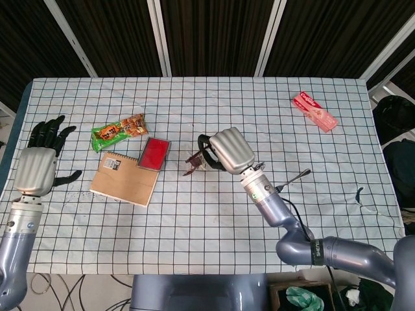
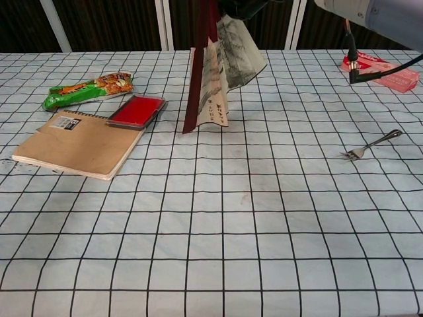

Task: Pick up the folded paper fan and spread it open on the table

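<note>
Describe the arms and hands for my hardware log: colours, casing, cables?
Both arms are glossy grey-blue. The right hand has a silver-grey back shell and black fingers; a thin black cable runs along its wrist. The left hand matches, with black fingers.

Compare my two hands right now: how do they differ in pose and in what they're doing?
The right hand grips the paper fan and holds it up over the table's middle, hanging partly spread; the left hand holds nothing. The right hand's fingers curl around the fan, while the left hand's are spread apart. The right hand is beside the red box; the left is near the table's left edge, beyond the notebook. Both are above the checked tablecloth.
</note>
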Robot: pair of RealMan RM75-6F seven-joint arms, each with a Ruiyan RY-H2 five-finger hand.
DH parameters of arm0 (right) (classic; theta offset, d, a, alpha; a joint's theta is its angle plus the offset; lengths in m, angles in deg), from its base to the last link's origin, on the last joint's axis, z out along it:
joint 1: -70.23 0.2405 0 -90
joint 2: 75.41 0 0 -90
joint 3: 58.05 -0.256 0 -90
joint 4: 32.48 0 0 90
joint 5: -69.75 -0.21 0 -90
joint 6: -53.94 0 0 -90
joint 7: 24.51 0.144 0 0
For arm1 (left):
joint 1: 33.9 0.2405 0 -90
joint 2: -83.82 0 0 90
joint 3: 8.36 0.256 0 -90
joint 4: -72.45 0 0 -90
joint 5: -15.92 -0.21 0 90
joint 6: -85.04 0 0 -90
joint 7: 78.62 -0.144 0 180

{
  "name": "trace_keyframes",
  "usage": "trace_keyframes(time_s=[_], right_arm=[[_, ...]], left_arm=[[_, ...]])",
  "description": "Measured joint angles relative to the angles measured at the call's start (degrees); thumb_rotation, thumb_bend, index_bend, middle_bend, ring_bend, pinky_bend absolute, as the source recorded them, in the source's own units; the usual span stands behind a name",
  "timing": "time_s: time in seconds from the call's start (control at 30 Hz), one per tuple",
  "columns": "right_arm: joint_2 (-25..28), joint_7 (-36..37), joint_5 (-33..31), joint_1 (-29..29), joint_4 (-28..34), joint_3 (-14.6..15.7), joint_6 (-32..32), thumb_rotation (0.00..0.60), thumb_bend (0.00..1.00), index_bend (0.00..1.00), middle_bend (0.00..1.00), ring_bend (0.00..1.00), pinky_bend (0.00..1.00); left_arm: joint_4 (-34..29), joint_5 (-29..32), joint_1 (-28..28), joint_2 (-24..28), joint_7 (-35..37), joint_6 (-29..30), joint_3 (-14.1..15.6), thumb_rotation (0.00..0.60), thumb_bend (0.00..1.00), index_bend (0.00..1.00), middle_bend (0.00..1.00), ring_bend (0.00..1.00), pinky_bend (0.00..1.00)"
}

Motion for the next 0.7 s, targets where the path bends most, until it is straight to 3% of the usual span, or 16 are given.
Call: trace_keyframes(time_s=[0.47, 0.7], right_arm=[[-1.9, -10.2, -13.9, 4.6, 3.5, -5.2, -4.1, 0.6, 0.83, 0.84, 0.88, 0.93, 0.85], [-3.9, -15.1, -19.0, 8.0, 4.8, -7.0, -7.4, 0.6, 0.83, 0.85, 0.88, 0.93, 0.85]], left_arm=[[5.6, 1.6, -5.0, -7.7, -0.5, -2.3, -0.1, 0.6, 0.12, 0.3, 0.0, 0.0, 0.0], [9.4, 2.1, -7.1, -14.0, 1.8, -2.1, -0.5, 0.6, 0.14, 0.34, 0.0, 0.0, 0.0]])
